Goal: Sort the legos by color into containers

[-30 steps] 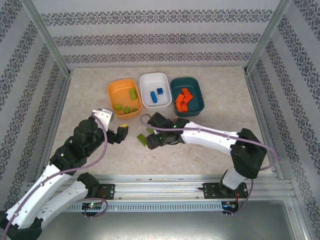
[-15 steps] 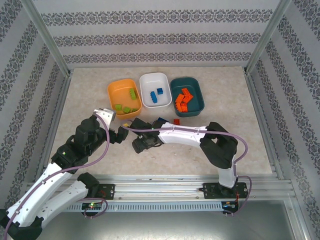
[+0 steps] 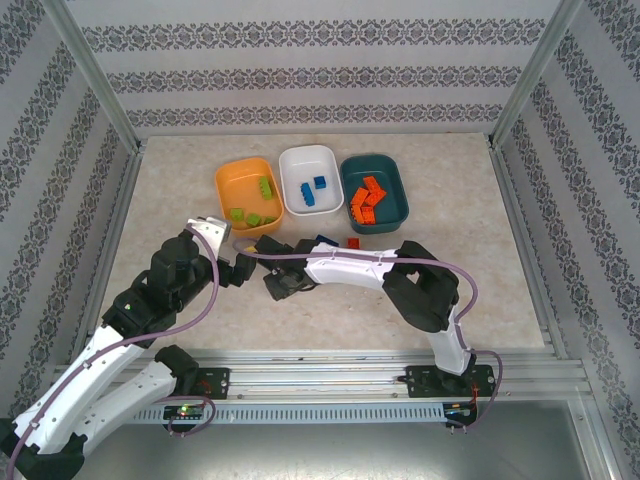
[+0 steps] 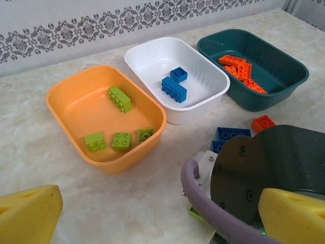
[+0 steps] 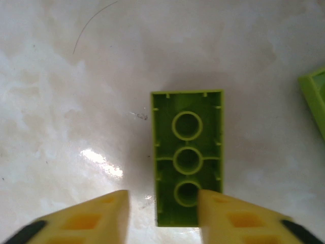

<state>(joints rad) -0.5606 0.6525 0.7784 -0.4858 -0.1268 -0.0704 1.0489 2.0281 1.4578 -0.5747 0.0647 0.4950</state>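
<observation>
A lime green lego (image 5: 188, 152) lies underside up on the table. My right gripper (image 5: 162, 216) hovers over its near end with the jaws narrow. The right fingertip (image 5: 228, 213) overlaps the brick's edge, while the left fingertip (image 5: 101, 213) stands a small gap off. A second green lego (image 5: 315, 96) lies just to the right. My left gripper (image 4: 162, 218) is wide open and holds nothing, right beside the right gripper (image 3: 280, 283). The orange tub (image 4: 127, 157) holds green legos (image 4: 122, 141), the white tub (image 4: 198, 109) blue ones (image 4: 174, 87), and the teal tub (image 4: 269, 96) orange ones (image 4: 242, 71).
A loose blue lego (image 3: 325, 240) and an orange-red lego (image 3: 352, 242) lie on the table just in front of the white and teal tubs. The right arm's wrist and purple cable (image 4: 203, 203) sit between my left fingertips. Patterned walls close in the table.
The right arm swung left across the table and its gripper came down over the green lego with the jaws narrowing. The left arm barely moved.
</observation>
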